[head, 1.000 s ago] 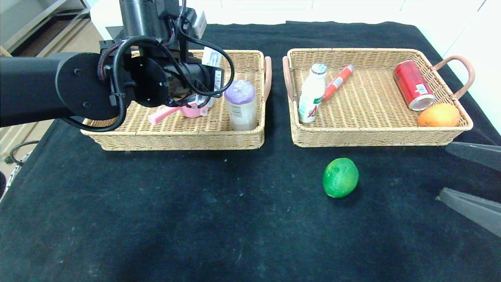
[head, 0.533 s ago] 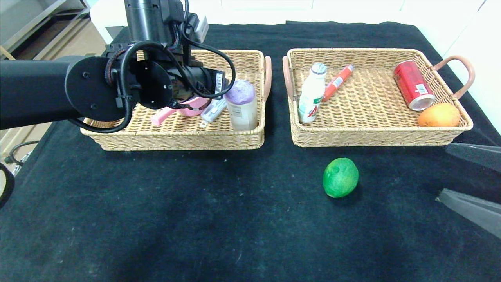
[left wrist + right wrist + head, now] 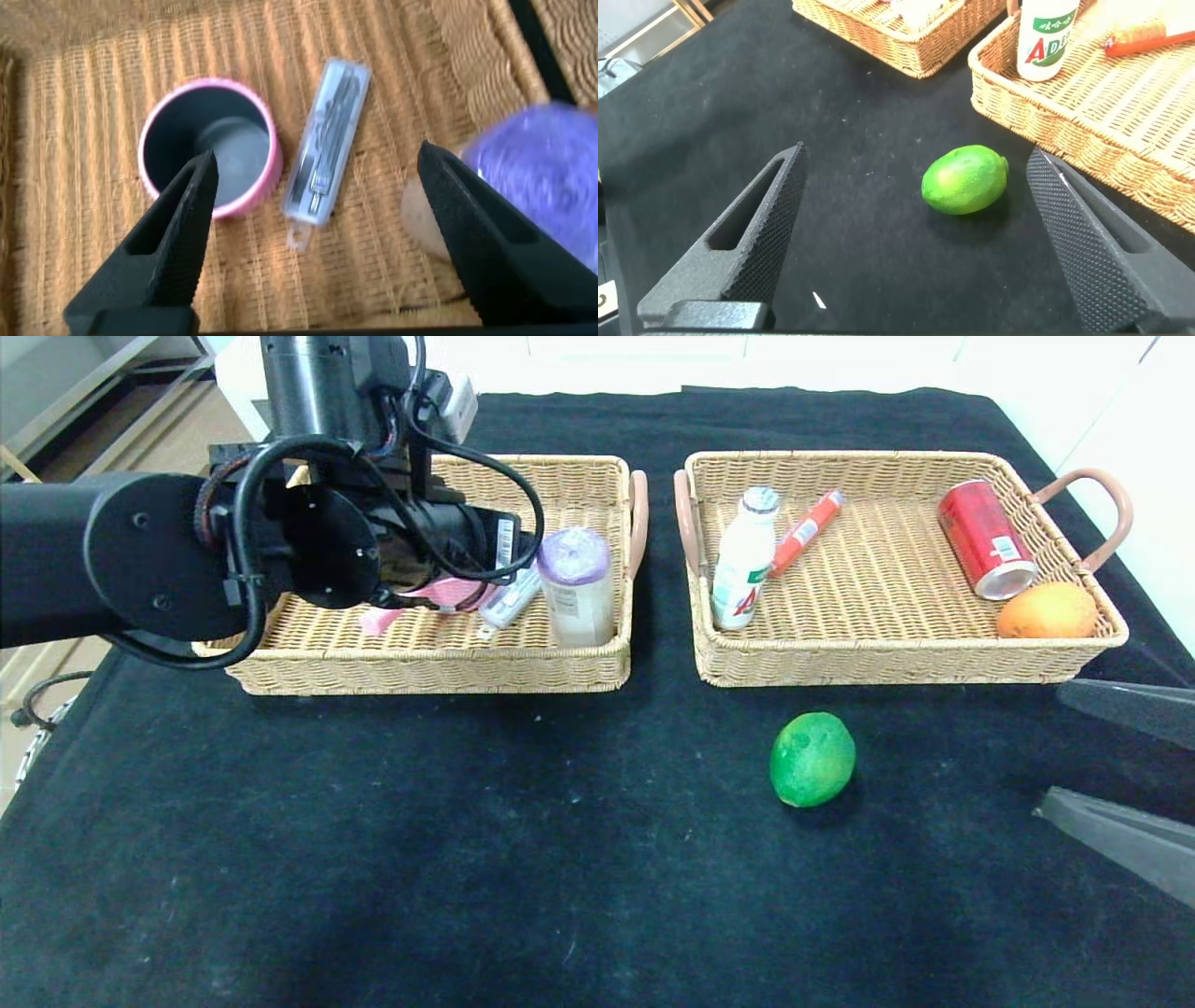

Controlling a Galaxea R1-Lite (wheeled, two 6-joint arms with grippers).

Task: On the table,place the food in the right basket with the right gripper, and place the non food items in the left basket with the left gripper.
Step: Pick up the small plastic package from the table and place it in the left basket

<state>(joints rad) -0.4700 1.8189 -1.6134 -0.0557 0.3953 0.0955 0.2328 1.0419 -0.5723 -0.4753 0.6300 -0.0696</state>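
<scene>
A green lime (image 3: 812, 759) lies on the black cloth in front of the right basket (image 3: 887, 663); it also shows in the right wrist view (image 3: 965, 179). My right gripper (image 3: 1050, 751) is open and empty at the right edge, apart from the lime, which lies well away from its fingertips (image 3: 789, 177). My left gripper (image 3: 316, 187) is open and empty above the left basket (image 3: 429, 663). Below it lie a clear flat packet (image 3: 325, 142), a pink cup (image 3: 207, 149) and a purple-capped bottle (image 3: 542, 177).
The right basket holds a white bottle (image 3: 744, 560), a red-orange tube (image 3: 805, 532), a red can (image 3: 985, 539) and an orange (image 3: 1046, 610). My left arm (image 3: 140, 555) covers the left basket's left half. Black cloth (image 3: 467, 859) covers the table.
The clear packet left my left gripper and now lies in the left basket beside the pink cup. The left arm has drawn a little to the left. The right gripper has not moved.
</scene>
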